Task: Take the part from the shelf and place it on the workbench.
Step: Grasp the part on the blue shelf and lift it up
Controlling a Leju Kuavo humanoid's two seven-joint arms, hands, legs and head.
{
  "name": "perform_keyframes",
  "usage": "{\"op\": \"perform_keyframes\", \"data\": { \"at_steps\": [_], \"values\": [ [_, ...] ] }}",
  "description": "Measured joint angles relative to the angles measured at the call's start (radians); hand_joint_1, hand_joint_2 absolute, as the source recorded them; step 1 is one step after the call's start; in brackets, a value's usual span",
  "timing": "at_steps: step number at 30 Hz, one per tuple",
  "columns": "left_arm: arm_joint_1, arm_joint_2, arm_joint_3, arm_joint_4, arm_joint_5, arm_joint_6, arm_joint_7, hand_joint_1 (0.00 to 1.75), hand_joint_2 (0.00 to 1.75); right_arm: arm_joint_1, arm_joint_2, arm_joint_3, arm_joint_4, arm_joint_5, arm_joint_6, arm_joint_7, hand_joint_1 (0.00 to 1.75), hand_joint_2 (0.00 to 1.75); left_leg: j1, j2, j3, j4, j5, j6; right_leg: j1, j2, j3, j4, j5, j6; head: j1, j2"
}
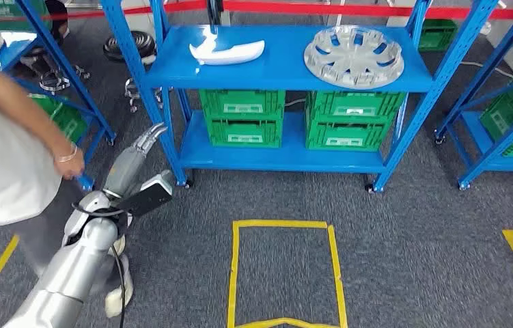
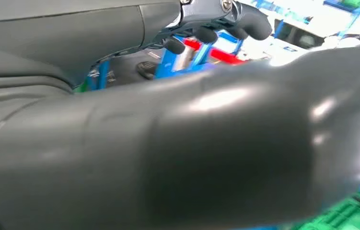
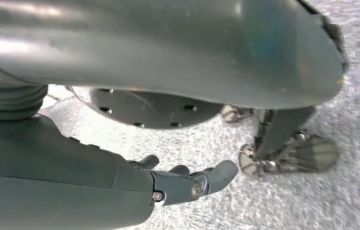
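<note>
- Fingers (image 1: 151, 135) of the left hand (image 1: 145, 140) are pointing up toward the blue shelf (image 1: 287, 72) in the head view, lying close together and gripping nothing; the hand is hanging near the shelf's front left post, well below the top board.
- Two candidate parts are lying on the shelf's top board: a white curved part (image 1: 227, 50) toward the left, and a silver wheel cover (image 1: 354, 55) toward the right, well apart from each other. The task does not say which one is meant, so I cannot tell.
- Green crates (image 1: 301, 117) are sitting on the shelf's lower board, and a yellow taped rectangle (image 1: 284, 273) is marking the floor in front of the shelf. A person in white (image 1: 7, 137) is standing to the left of the shelf, close beside the robot's left arm.
- Judging progress: nothing is being held, so the pick is not yet begun, and both the grasp and the carry to the desk are left to do.
- Moving to the left wrist view, the thumb is blurring across most of it; dark fingertips (image 2: 245, 24) are showing beyond it, slightly curled and holding nothing, with blue shelf posts behind.
- Turning to the right wrist view, it is giving what the head view lacks: the right hand (image 3: 182, 184) is hanging over grey floor with fingers (image 3: 216, 175) loosely apart and nothing in them.
</note>
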Motion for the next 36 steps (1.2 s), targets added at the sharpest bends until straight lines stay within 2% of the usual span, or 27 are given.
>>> {"op": "perform_keyframes", "data": {
  "at_steps": [2,3,4,5,6,9,10,11,13,14,15,16,17,18,19,20,21,22,24,29,30,31,33,34,35,36],
  "values": [
    [-0.006,-0.008,-0.009,0.011,-0.003,0.000,-0.001,0.00,0.00,0.000,0.001,-0.004,0.000,0.002,0.000,0.004,0.00,0.00,0.002,0.002,-0.048,0.057,-0.029,-0.005,0.000,0.000,0.012,0.000,-0.012,-0.001,0.000,0.000],
    [-0.010,-0.016,-0.017,0.021,-0.005,-0.001,-0.002,0.00,0.00,0.000,0.002,-0.007,0.000,0.004,-0.001,0.008,0.00,0.00,0.005,0.003,-0.089,0.100,-0.053,-0.009,-0.001,0.001,0.025,0.000,-0.024,-0.001,0.000,0.000],
    [-0.013,-0.024,-0.025,0.029,-0.005,0.000,-0.004,0.00,0.00,0.000,0.003,-0.010,0.000,0.007,-0.001,0.011,0.00,0.00,0.007,0.005,-0.119,0.120,-0.073,-0.012,-0.002,0.002,0.039,0.000,-0.036,0.000,0.000,0.000],
    [-0.015,-0.029,-0.030,0.036,-0.005,0.001,-0.007,0.00,0.00,0.001,0.003,-0.011,0.000,0.010,-0.001,0.013,0.00,0.00,0.008,0.007,-0.135,0.110,-0.077,-0.014,-0.003,0.004,0.056,0.000,-0.049,0.002,0.000,0.000],
    [-0.016,-0.034,-0.034,0.041,-0.005,0.002,-0.009,0.00,0.00,0.001,0.003,-0.011,0.000,0.012,-0.001,0.012,0.00,0.00,0.009,0.008,-0.136,0.071,-0.056,-0.014,-0.005,0.006,0.074,-0.001,-0.063,0.005,0.000,0.000],
    [-0.019,-0.037,-0.041,0.052,-0.005,0.006,-0.011,0.00,0.00,0.001,0.003,-0.012,0.001,0.017,-0.001,0.005,0.00,0.00,0.007,0.018,-0.115,-0.101,0.108,-0.006,-0.008,0.011,0.120,-0.004,-0.107,0.022,-0.004,0.000],
    [-0.019,-0.038,-0.044,0.054,-0.004,0.007,-0.011,0.00,0.00,0.000,0.002,-0.012,0.001,0.019,-0.001,0.003,0.00,0.00,0.004,0.020,-0.109,-0.130,0.141,0.001,-0.008,0.011,0.131,-0.012,-0.118,0.030,-0.007,0.000],
    [-0.019,-0.040,-0.046,0.055,-0.004,0.010,-0.010,0.00,0.00,-0.001,0.002,-0.012,0.001,0.021,0.000,0.000,0.00,0.00,0.002,0.020,-0.105,-0.142,0.147,0.010,-0.007,0.011,0.143,-0.016,-0.119,0.038,-0.008,0.000],
    [-0.021,-0.040,-0.047,0.054,-0.001,0.020,-0.005,0.00,0.00,-0.002,0.001,-0.012,0.001,0.033,0.004,-0.012,0.00,0.00,0.003,0.012,-0.081,-0.151,0.131,0.028,-0.006,0.008,0.152,-0.007,-0.105,0.053,-0.007,0.000],
    [-0.020,-0.037,-0.047,0.053,0.002,0.027,-0.003,0.00,0.00,-0.003,0.001,-0.012,0.001,0.041,0.009,-0.021,0.00,0.00,0.004,0.009,-0.064,-0.158,0.124,0.036,-0.006,0.007,0.139,0.028,-0.088,0.056,-0.004,0.000],
    [-0.018,-0.031,-0.047,0.051,0.005,0.034,-0.003,0.00,0.00,-0.003,0.000,-0.012,0.001,0.050,0.014,-0.028,0.00,0.00,0.004,0.006,-0.045,-0.164,0.116,0.042,-0.007,0.006,0.109,0.079,-0.077,0.057,-0.003,0.000],
    [-0.013,-0.024,-0.046,0.049,0.009,0.039,-0.005,0.00,0.00,-0.004,0.000,-0.010,0.001,0.058,0.019,-0.036,0.00,0.00,0.004,0.005,-0.026,-0.170,0.104,0.047,-0.007,0.004,0.062,0.142,-0.078,0.056,-0.001,0.000],
    [-0.005,-0.015,-0.045,0.047,0.012,0.043,-0.007,0.00,0.00,-0.004,-0.001,-0.009,0.001,0.065,0.023,-0.043,0.00,0.00,0.002,0.005,-0.007,-0.174,0.090,0.051,-0.005,0.004,0.012,0.200,-0.096,0.056,0.000,0.000],
    [0.006,-0.006,-0.043,0.043,0.014,0.046,-0.010,0.00,0.00,-0.003,-0.003,-0.008,0.001,0.071,0.025,-0.048,0.00,0.00,0.001,0.005,0.014,-0.177,0.075,0.054,-0.003,0.004,-0.036,0.240,-0.133,0.056,0.000,0.000],
    [0.017,0.002,-0.041,0.040,0.016,0.049,-0.012,0.00,0.00,-0.002,-0.004,-0.007,0.001,0.075,0.026,-0.050,0.00,0.00,-0.001,0.003,0.036,-0.179,0.057,0.055,-0.001,0.004,-0.075,0.256,-0.178,0.056,0.000,0.000],
    [0.026,0.010,-0.039,0.036,0.016,0.051,-0.013,0.00,0.00,0.000,-0.006,-0.006,0.001,0.079,0.026,-0.051,0.00,0.00,-0.003,0.000,0.060,-0.180,0.038,0.056,0.001,0.004,-0.102,0.247,-0.213,0.054,0.000,0.000],
    [0.033,0.015,-0.037,0.033,0.016,0.052,-0.013,0.00,0.00,0.002,-0.007,-0.006,0.001,0.080,0.025,-0.051,0.00,0.00,-0.005,-0.003,0.082,-0.180,0.022,0.056,0.002,0.004,-0.118,0.226,-0.232,0.052,0.000,0.000],
    [0.037,0.018,-0.035,0.031,0.017,0.053,-0.013,0.00,0.00,0.004,-0.007,-0.006,0.001,0.081,0.024,-0.050,0.00,0.00,-0.006,-0.005,0.097,-0.180,0.010,0.056,0.003,0.004,-0.127,0.204,-0.238,0.050,0.000,0.000],
    [0.040,0.020,-0.034,0.030,0.017,0.053,-0.013,0.00,0.00,0.006,-0.008,-0.006,0.001,0.081,0.022,-0.049,0.00,0.00,-0.008,-0.007,0.110,-0.180,0.001,0.056,0.004,0.004,-0.131,0.183,-0.233,0.048,0.000,0.000],
    [0.040,0.020,-0.034,0.029,0.017,0.053,-0.013,0.00,0.00,0.006,-0.008,-0.006,0.001,0.081,0.022,-0.049,0.00,0.00,-0.008,-0.007,0.113,-0.180,-0.001,0.056,0.004,0.004,-0.131,0.177,-0.228,0.048,0.000,0.000],
    [0.042,0.021,-0.034,0.028,0.016,0.054,-0.012,0.00,0.00,0.007,-0.008,-0.006,0.001,0.081,0.021,-0.047,0.00,0.00,-0.009,-0.008,0.122,-0.180,-0.010,0.056,0.006,0.005,-0.132,0.150,-0.189,0.043,0.000,0.000],
    [0.046,0.022,-0.033,0.027,0.016,0.054,-0.012,0.00,0.00,0.010,-0.010,-0.006,0.001,0.081,0.021,-0.045,0.00,0.00,-0.010,-0.009,0.132,-0.181,-0.022,0.056,0.010,0.005,-0.135,0.110,-0.115,0.036,0.000,0.000],
    [0.058,0.024,-0.033,0.018,0.009,0.058,-0.011,0.00,0.00,0.013,-0.015,-0.006,0.002,0.081,0.025,-0.040,0.00,0.00,-0.011,-0.018,0.176,-0.171,-0.056,0.042,0.022,0.009,-0.120,0.031,0.040,0.015,-0.002,0.000],
    [0.062,0.025,-0.033,0.013,0.004,0.061,-0.012,0.00,0.00,0.011,-0.019,-0.006,0.002,0.080,0.028,-0.040,0.00,0.00,-0.009,-0.015,0.126,-0.088,-0.067,0.027,0.021,0.012,-0.079,0.008,0.059,0.004,-0.005,0.000],
    [0.064,0.025,-0.033,0.008,0.000,0.062,-0.013,0.00,0.00,0.008,-0.021,-0.006,0.003,0.079,0.031,-0.040,0.00,0.00,-0.005,-0.012,0.068,-0.005,-0.089,0.010,0.018,0.014,-0.030,-0.004,0.038,-0.004,-0.008,0.000],
    [0.062,0.025,-0.033,0.006,-0.001,0.061,-0.016,0.00,0.00,0.006,-0.022,-0.006,0.003,0.079,0.033,-0.042,0.00,0.00,-0.001,-0.005,-0.013,0.072,-0.113,-0.002,0.010,0.015,0.020,-0.013,0.004,-0.009,-0.009,0.000]
  ]
}}
